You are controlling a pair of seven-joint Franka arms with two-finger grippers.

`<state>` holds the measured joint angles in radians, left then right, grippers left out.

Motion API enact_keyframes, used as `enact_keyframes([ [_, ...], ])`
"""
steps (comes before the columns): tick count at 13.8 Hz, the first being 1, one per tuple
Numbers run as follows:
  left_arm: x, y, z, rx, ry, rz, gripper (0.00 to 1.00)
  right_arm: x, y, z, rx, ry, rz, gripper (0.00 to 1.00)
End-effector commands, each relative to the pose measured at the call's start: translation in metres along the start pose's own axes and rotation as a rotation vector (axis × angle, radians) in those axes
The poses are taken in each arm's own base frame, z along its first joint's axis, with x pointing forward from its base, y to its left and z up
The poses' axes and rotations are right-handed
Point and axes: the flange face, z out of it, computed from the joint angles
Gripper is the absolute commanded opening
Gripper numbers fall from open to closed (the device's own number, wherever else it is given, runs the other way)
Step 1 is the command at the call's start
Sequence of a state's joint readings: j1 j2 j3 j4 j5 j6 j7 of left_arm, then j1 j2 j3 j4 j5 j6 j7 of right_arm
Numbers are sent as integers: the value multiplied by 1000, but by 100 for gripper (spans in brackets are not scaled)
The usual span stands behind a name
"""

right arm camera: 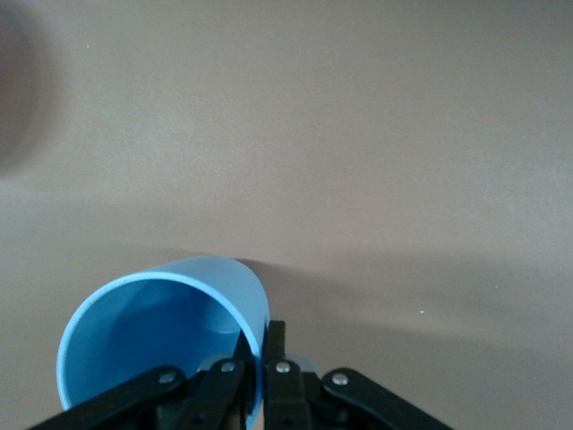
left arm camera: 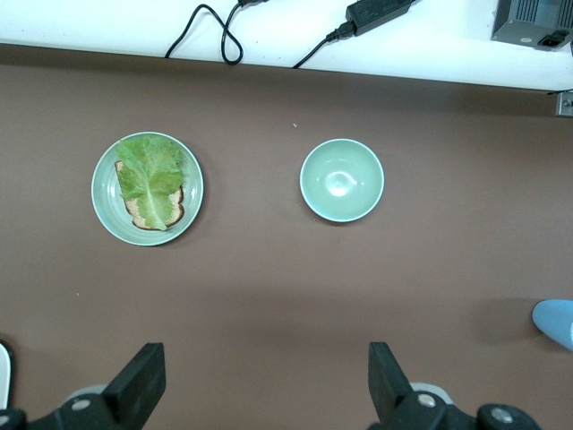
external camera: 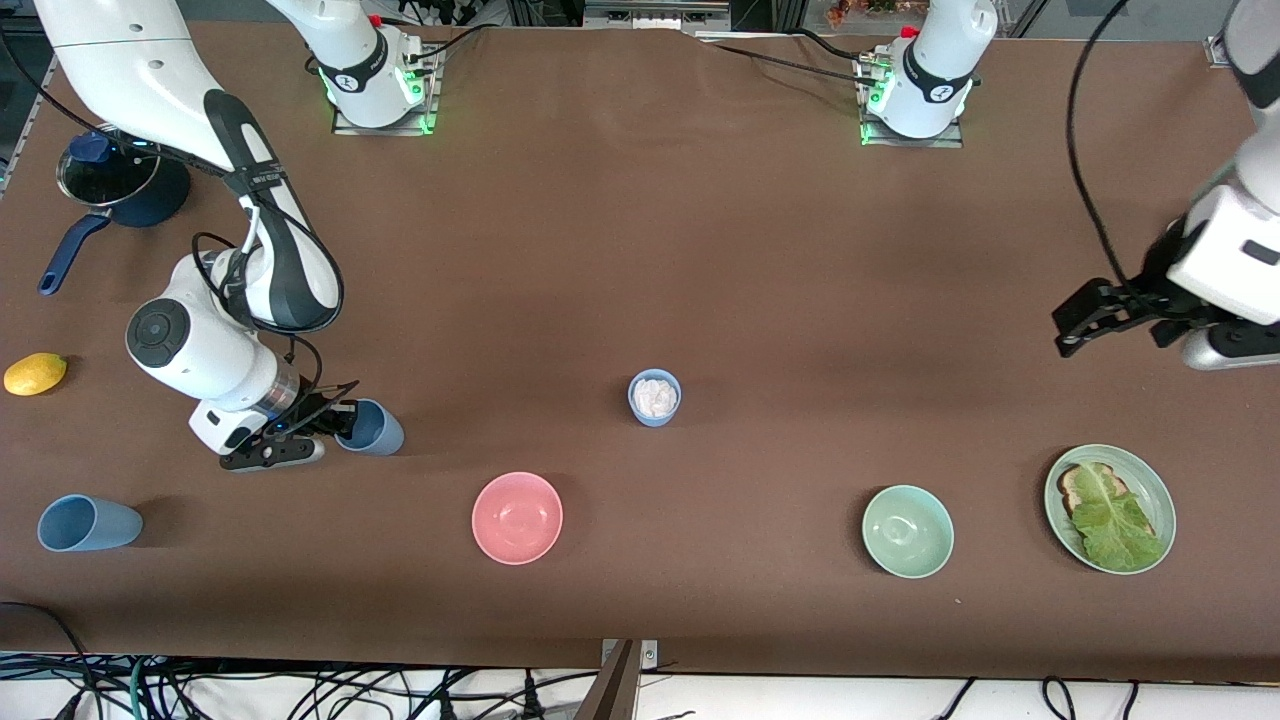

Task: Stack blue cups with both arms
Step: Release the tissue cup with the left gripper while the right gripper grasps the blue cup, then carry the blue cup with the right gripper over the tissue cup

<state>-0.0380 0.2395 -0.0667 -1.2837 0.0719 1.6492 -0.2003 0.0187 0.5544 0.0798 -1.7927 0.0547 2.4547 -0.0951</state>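
Note:
My right gripper (external camera: 338, 427) is shut on the rim of a light-blue cup (external camera: 374, 429), one finger inside and one outside, and holds it upright low over the table. In the right wrist view the gripper (right arm camera: 261, 356) pinches the wall of the cup (right arm camera: 161, 327). A second blue cup (external camera: 88, 523) stands upright near the right arm's end, nearer the front camera. A third blue cup (external camera: 654, 397) stands upright mid-table with something white inside; its edge also shows in the left wrist view (left arm camera: 557, 321). My left gripper (external camera: 1063, 332) (left arm camera: 266, 385) is open and empty, high over the left arm's end.
A pink bowl (external camera: 517, 517), a mint-green bowl (external camera: 907, 531) (left arm camera: 341, 179) and a green plate (external camera: 1153, 485) (left arm camera: 100, 193) with toast and lettuce stand near the front edge. A dark-blue lidded pot (external camera: 120, 182) and a lemon (external camera: 35, 373) are at the right arm's end.

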Motion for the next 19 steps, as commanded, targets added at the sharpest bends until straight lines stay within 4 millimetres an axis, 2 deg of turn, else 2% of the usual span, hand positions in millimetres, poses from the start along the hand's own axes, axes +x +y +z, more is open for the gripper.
enact_keyframes([
  [1, -5, -32, -5, -26, -26, 41, 100, 6, 0, -3, 12, 13, 10, 0],
  [3, -7, -56, -11, -38, -24, 73, 100, 14, -1, -17, 15, 4, 8, 0],
  [4, -10, -63, -12, -36, -27, 108, 100, 23, -5, -33, 20, -19, 2, 0],
  [6, -14, -75, -14, -34, -26, 150, 100, 40, -24, -66, 29, -53, -6, 0],
  [8, -26, -76, -18, -36, -43, 153, 100, 52, -54, -97, 34, -85, 0, 0],
  [11, -45, -59, -27, -30, -108, 175, 100, 57, -126, -131, 18, -121, 3, 0],
  [12, -49, -60, -28, -36, -115, 177, 100, 56, -148, -144, -2, -130, 25, 0],
  [14, -70, -56, -30, -56, -132, 188, 100, 50, -192, -158, -24, -139, 87, 0],
  [17, -92, -50, -34, -52, -141, 194, 100, 38, -261, -168, -18, -114, 181, 0],
  [19, -106, -47, -36, -48, -141, 199, 100, 28, -324, -160, -4, -84, 271, 0],
])
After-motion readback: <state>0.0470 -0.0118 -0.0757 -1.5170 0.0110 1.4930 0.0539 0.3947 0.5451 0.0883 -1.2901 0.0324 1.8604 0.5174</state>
